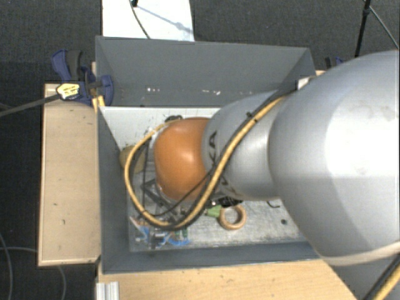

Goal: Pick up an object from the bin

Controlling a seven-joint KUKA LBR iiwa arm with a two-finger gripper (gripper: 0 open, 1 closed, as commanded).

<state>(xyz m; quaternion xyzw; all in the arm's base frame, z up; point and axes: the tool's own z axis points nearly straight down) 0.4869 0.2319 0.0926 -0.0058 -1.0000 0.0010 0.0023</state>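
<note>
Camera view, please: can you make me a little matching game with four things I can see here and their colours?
Things:
1 ring
2 cover on the arm
3 bin
4 scraps in the near left corner

Colours:
a grey
b blue
c tan
d orange

Pairs: 1-c; 2-d; 3-a; 4-b.

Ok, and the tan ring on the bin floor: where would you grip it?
Probably the rim of the tan ring on the side away from the arm, coming from straight above, one of the jaws in the hole, one outside. It lies flat, hole up, and that side is clear of the green piece.
</note>
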